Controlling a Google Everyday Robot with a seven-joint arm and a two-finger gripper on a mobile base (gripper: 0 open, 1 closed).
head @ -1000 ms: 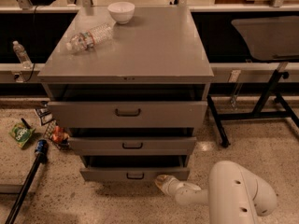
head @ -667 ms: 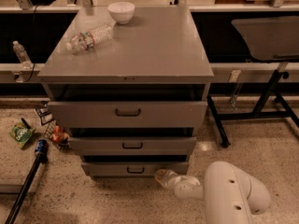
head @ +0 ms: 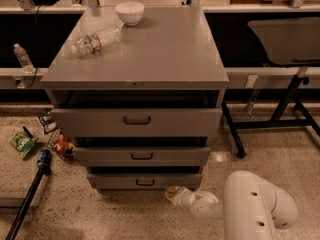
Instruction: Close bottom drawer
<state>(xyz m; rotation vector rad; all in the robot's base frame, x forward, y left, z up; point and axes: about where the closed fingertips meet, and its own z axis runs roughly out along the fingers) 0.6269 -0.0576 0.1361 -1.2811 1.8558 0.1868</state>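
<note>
The bottom drawer (head: 145, 181) is the lowest of three in the grey metal cabinet (head: 140, 54). Its flat grey front with a small black handle sits only a little proud of the cabinet, less far out than the middle drawer (head: 142, 155) and the top drawer (head: 136, 121). My gripper (head: 175, 194) is at floor level, just in front of the bottom drawer's right end, close to its front. The white arm (head: 250, 206) reaches in from the lower right.
A plastic bottle (head: 96, 39) lies on the cabinet top, with a white bowl (head: 129, 12) behind it. Snack bags (head: 22, 144) and a black pole (head: 27, 196) lie on the floor at left. A black-legged table (head: 285, 39) stands at right.
The bottom drawer has slid inward toward the cabinet, and the gripper and arm are back about where they were. The other drawers have not moved.
</note>
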